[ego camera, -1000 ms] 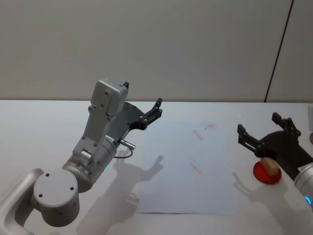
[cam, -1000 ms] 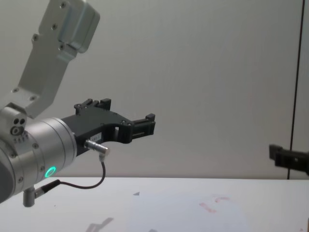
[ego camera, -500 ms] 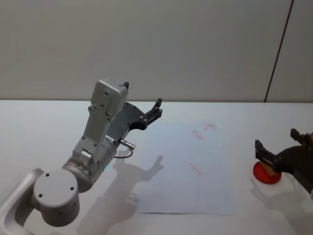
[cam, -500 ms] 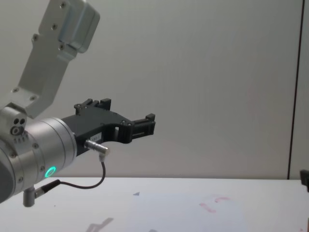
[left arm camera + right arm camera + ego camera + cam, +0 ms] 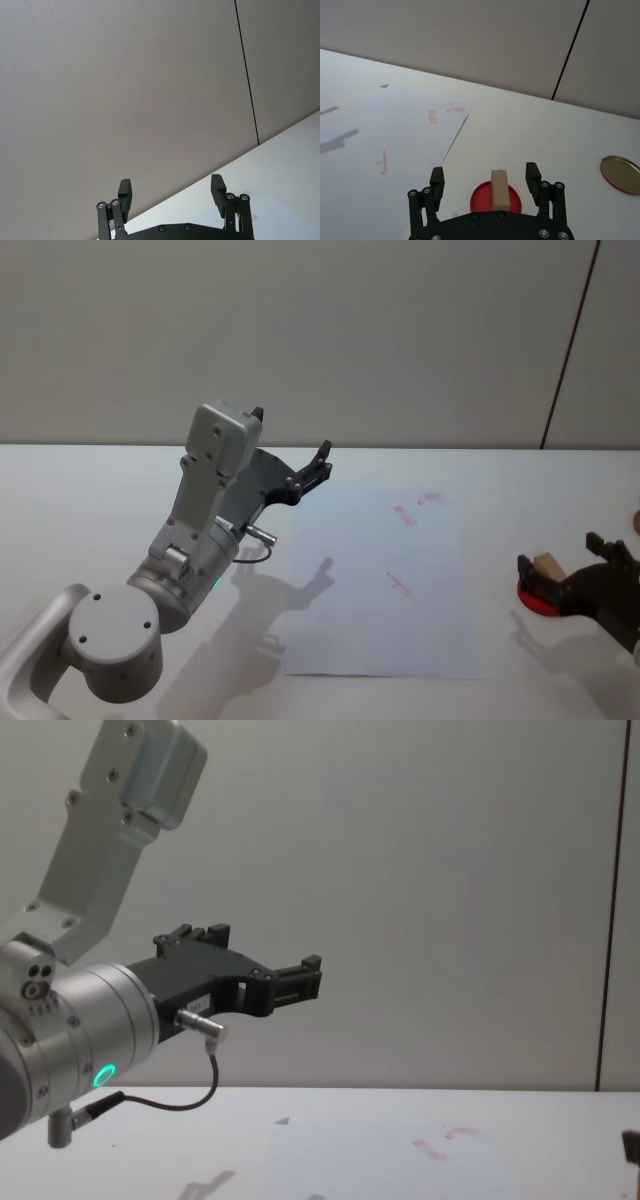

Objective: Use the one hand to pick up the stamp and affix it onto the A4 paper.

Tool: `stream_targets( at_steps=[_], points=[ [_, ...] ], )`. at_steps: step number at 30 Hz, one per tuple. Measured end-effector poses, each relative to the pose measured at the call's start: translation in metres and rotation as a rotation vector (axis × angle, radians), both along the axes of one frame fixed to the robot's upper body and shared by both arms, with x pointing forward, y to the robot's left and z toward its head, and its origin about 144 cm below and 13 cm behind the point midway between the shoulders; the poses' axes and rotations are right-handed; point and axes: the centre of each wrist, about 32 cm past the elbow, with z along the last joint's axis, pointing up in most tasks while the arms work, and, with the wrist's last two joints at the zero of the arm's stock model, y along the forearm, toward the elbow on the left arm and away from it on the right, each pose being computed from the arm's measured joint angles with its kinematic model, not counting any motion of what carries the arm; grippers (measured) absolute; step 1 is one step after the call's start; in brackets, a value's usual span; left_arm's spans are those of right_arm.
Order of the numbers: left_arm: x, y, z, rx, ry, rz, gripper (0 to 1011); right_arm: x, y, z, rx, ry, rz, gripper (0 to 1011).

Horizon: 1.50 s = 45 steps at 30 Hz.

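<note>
The light was bright and even, falling from above. The left arm [image 5: 213, 465] threw a soft grey shadow onto the tabletop [image 5: 100, 490] and the left side of the paper [image 5: 400, 625], closer to the robot than the arm itself. A paler shadow lay on the tabletop before the right gripper [image 5: 561, 558]. The wall [image 5: 400, 330] was evenly lit, and a green ring [image 5: 103, 1075] glowed on the left wrist.

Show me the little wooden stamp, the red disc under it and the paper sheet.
stamp [image 5: 500, 189], right wrist view, its facing side.
red disc [image 5: 481, 200], right wrist view, bare part beside the stamp.
A4 paper [image 5: 350, 590], head view, blank middle.
</note>
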Motion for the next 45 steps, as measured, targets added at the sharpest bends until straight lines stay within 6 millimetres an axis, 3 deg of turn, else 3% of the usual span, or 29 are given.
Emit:
stream_targets(
  at_steps=[26,45],
  points=[
    [0.000,0.000,0.000,0.000,0.000,0.000,1003,0.002,-0.005,-0.025,0.028,0.096,-0.067,1001],
    [0.000,0.000,0.000,0.000,0.000,0.000,1003,0.019,-0.006,-0.039,0.032,0.109,-0.065,1001]
  ],
)
